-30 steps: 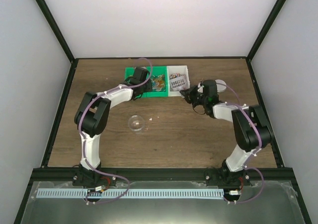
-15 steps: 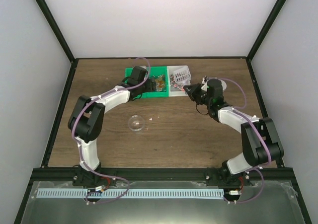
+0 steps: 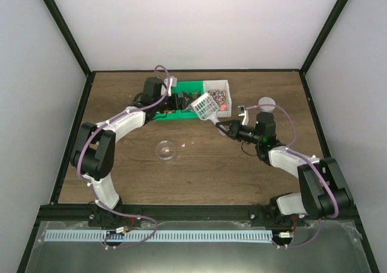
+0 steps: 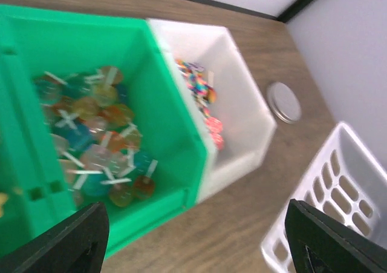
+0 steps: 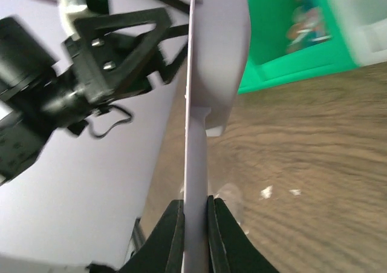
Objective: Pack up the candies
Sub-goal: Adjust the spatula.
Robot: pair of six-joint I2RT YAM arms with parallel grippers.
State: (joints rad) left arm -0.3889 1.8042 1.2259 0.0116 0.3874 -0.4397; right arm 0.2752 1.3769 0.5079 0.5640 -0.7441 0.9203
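Observation:
The candies (image 3: 219,97) are tiny bright sweets lying in the white bin (image 3: 225,83); in the left wrist view they (image 4: 200,86) run along the left side of that bin (image 4: 245,112). My right gripper (image 3: 222,126) is shut on the handle of the slotted pale scoop (image 3: 205,106), which hangs tilted in front of the two bins. In the right wrist view the handle (image 5: 195,164) is pinched between the fingers of that gripper (image 5: 195,224). My left gripper (image 3: 179,102) is open over the green bin (image 3: 181,114), holding nothing; its fingers (image 4: 66,243) stand wide apart.
The green bin (image 4: 163,97) holds lollipops (image 4: 97,134). A clear jar (image 3: 165,150) stands on the wood in front of the bins, with small crumbs (image 3: 184,144) beside it. A round lid (image 3: 266,103) lies right of the white bin. Black frame rails edge the table.
My left gripper has opened and its arm has drawn back to the left. The right arm has pulled toward me, bringing the scoop out of the white bin and up in front of it.

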